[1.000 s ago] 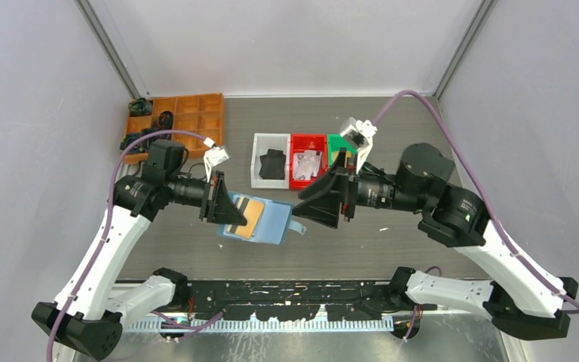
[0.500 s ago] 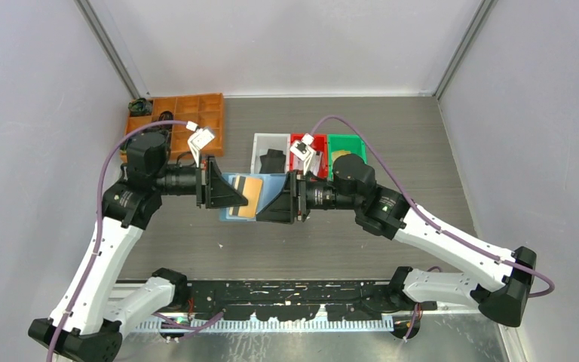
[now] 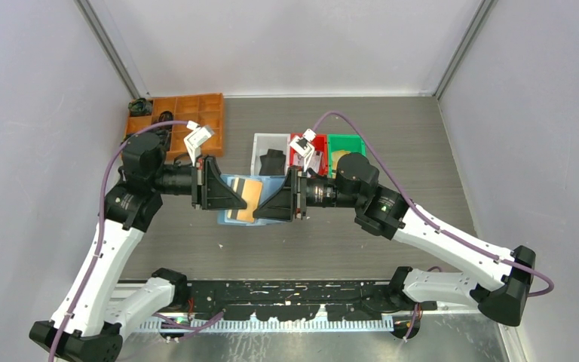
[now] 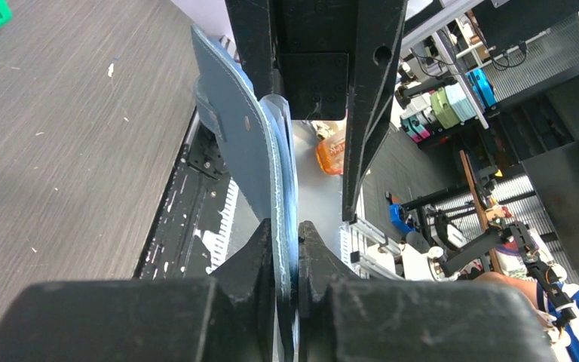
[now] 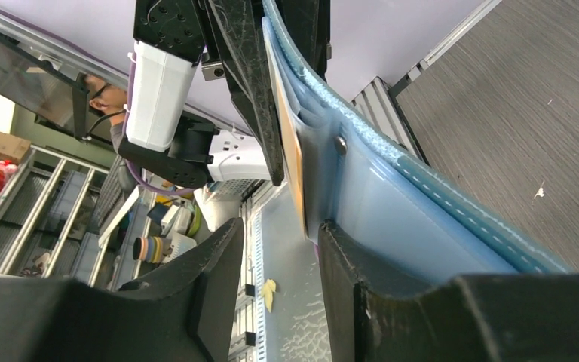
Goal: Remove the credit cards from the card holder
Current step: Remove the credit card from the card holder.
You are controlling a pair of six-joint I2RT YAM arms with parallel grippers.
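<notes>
With the left pincer (image 4: 286,230) clamped on the card holder (image 4: 234,151), the right pincer (image 5: 280,230) has swung in, jaws narrowing but apart around the orange credit card (image 3: 250,197), so extraction looks imminent.

Card holder (image 5: 422,226): matt stitched leather-look, smooth inside. Credit card (image 3: 250,197): smooth plastic. Table (image 3: 422,143): matt wood-grain.

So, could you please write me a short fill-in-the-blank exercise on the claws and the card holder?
1. The left claw is ____ on the card holder at its edge.
2. The right claw has its jaws ____ around the edge of a card.
3. That card is ____ in colour.
4. Between the white bin and the green bin sits a ____ one.
Missing words: shut; open; orange; red.
</notes>
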